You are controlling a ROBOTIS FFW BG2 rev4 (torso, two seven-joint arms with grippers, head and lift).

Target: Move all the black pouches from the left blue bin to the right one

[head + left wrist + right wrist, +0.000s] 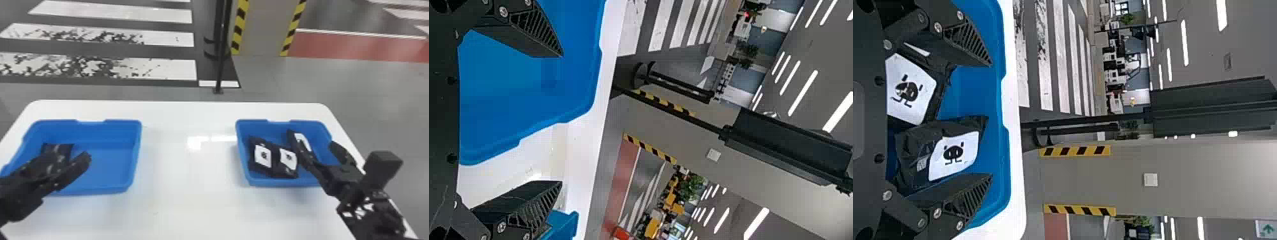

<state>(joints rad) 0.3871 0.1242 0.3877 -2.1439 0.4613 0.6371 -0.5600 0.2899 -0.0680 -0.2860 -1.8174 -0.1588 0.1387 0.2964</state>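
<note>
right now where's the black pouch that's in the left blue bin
In the head view, the black pouch lies toward the left side of the left blue bin, partly hidden behind the left gripper.

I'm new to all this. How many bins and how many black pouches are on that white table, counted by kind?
Blue bins: 2
Black pouches: 4 visible, 1 in the left bin, 3 in the right
Total: 6
</note>
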